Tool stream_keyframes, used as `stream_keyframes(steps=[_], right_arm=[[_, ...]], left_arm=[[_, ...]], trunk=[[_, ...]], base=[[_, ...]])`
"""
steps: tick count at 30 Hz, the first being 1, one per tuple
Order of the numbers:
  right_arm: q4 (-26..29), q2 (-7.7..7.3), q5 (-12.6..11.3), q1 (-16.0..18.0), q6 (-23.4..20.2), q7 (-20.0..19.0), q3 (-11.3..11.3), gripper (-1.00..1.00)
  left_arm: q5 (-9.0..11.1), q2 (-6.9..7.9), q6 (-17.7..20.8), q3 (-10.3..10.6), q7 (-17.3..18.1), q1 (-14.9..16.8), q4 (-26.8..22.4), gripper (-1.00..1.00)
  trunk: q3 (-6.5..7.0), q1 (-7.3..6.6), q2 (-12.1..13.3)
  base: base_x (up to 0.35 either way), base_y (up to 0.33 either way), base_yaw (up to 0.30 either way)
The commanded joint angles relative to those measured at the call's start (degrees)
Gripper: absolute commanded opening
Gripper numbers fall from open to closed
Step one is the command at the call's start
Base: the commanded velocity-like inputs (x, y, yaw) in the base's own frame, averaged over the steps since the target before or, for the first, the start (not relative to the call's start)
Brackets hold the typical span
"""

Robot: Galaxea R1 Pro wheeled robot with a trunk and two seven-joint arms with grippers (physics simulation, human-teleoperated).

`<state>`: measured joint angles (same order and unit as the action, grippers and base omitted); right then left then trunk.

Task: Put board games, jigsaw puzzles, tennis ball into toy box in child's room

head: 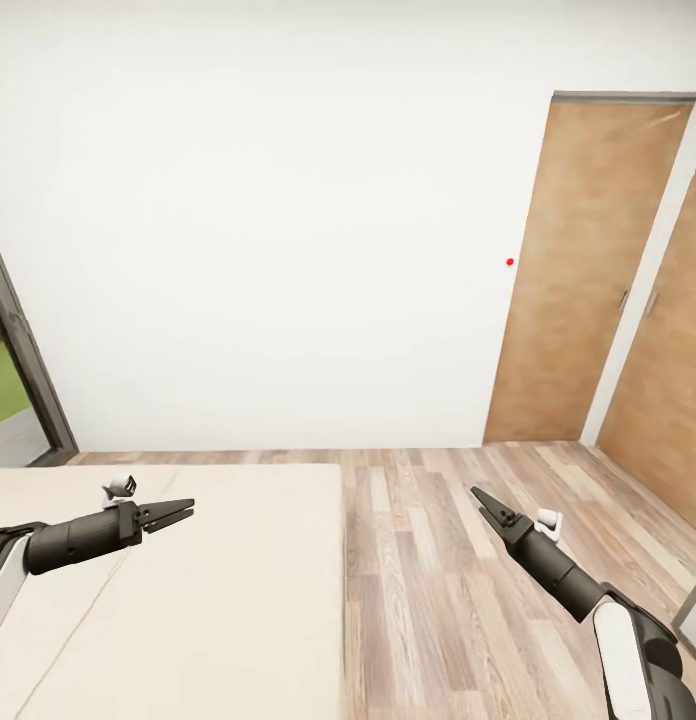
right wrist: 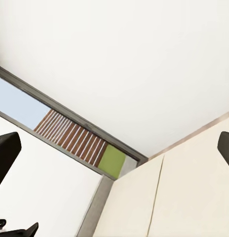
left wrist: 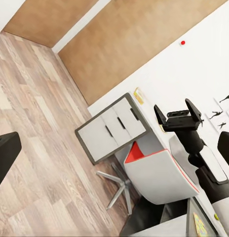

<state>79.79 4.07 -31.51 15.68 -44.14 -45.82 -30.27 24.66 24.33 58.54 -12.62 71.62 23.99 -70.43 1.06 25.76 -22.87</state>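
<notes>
The head camera looks down over the bed [head: 188, 600] toward the wall [head: 288, 200]. The right wrist camera shares both; the left faces the wooden doors [left wrist: 134, 39].

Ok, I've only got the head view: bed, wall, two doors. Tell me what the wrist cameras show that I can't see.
Observer: The left wrist view shows a drawer unit with three white fronts, standing on the wood floor against the white wall.
Operator: Go on, say what's beside it.
Observer: A white chair with red edging stands next to it.
Operator: Now give me the grippers.
Observer: In that same view the right gripper shows end-on with its fingers apart, so it is open.
Operator: And the left one.
Observer: The left gripper is open as well: in its own wrist view its fingers sit at opposite edges of the picture.
</notes>
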Motion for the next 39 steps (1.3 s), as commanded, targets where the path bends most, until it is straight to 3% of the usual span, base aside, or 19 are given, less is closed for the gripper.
stream_keyframes(steps=[1, 39], right_arm=[[0.01, 0.06, -0.04, 0.05, -0.33, -0.14, -0.14, 1.00], [0.01, 0.06, -0.04, 0.05, -0.33, -0.14, -0.14, 1.00]], left_arm=[[0.13, 0.02, 0.39, -0.01, 0.10, 0.00, 0.03, 1.00], [0.13, 0.06, 0.42, -0.03, 0.10, 0.00, 0.03, 1.00]], trunk=[[0.01, 0.02, -0.05], [0.12, 0.02, -0.05]], base=[[-0.059, 0.273, -0.095], [-0.087, 0.273, -0.009]])
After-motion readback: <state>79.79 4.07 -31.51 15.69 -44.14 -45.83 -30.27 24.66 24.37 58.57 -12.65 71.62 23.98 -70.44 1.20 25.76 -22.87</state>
